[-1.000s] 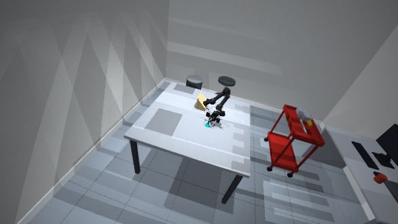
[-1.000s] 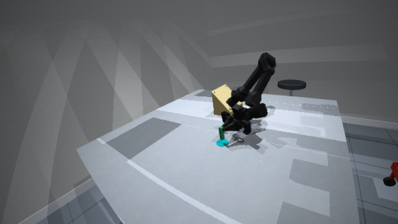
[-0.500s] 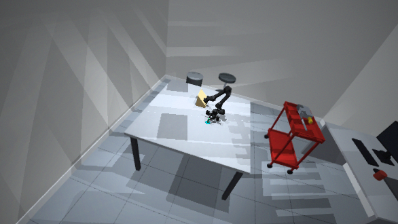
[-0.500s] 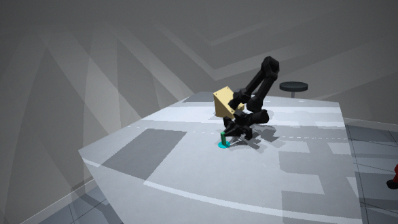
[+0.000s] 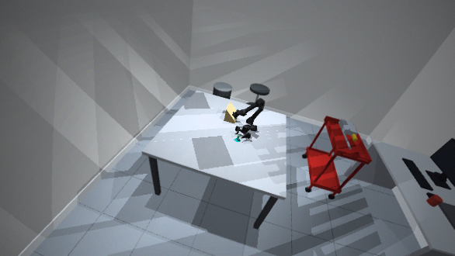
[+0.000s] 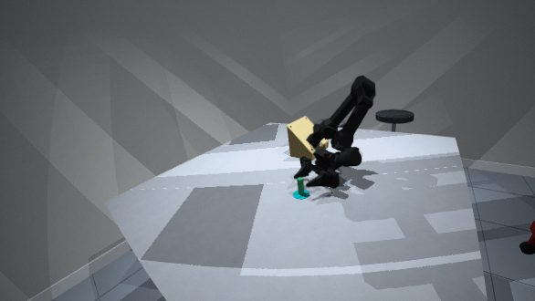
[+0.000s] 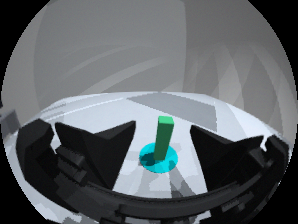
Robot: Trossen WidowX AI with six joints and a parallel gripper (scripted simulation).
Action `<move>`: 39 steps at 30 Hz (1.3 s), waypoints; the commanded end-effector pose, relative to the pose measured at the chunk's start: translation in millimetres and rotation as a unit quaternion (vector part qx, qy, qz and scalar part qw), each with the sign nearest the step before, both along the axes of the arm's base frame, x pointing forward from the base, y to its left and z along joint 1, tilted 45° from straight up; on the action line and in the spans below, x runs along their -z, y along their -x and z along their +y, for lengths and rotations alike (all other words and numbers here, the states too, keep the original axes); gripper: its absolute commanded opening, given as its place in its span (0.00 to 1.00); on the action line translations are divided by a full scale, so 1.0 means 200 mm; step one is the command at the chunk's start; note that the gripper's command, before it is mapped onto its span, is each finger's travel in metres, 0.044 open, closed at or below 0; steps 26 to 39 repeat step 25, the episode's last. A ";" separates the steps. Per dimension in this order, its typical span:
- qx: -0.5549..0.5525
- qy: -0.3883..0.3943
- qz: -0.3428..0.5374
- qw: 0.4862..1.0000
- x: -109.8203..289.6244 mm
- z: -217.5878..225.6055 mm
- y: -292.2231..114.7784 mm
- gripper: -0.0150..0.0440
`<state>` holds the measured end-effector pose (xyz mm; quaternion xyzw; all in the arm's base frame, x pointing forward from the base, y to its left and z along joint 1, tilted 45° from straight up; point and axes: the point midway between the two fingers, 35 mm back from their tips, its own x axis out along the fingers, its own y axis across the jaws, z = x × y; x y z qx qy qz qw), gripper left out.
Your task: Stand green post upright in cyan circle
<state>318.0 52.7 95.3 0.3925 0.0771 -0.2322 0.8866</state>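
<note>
The green post (image 5: 236, 135) (image 6: 300, 185) (image 7: 162, 136) stands upright on the cyan circle (image 5: 237, 140) (image 6: 296, 195) (image 7: 148, 161), near the middle of the white table (image 5: 217, 163) (image 6: 297, 242). My gripper (image 5: 242, 136) (image 6: 311, 179) (image 7: 162, 128) is open and sits low over the table. In the wrist view its two dark fingers stand apart on either side of the post, with a clear gap on each side. Nothing is held between the fingers.
A tan wedge block (image 5: 230, 113) (image 6: 301, 137) stands on the table just behind the arm. Two round stools (image 5: 222, 89) (image 5: 259, 89) stand beyond the table's far edge. A red cart (image 5: 335, 155) is on the floor to the right.
</note>
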 end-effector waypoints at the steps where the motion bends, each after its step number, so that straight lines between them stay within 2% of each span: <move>1: 0.002 -0.002 -0.002 1.000 0.00 0.00 0.00 0.93; 21: 0.005 -0.001 -0.002 1.000 -0.32 -0.31 0.06 0.93; 23: 0.002 0.001 0.003 1.000 -0.32 -0.32 0.06 0.93; 25: -0.017 0.015 0.045 0.999 -0.31 -0.32 0.02 0.93; 39: -0.017 0.015 0.045 0.999 -0.31 -0.32 0.02 0.93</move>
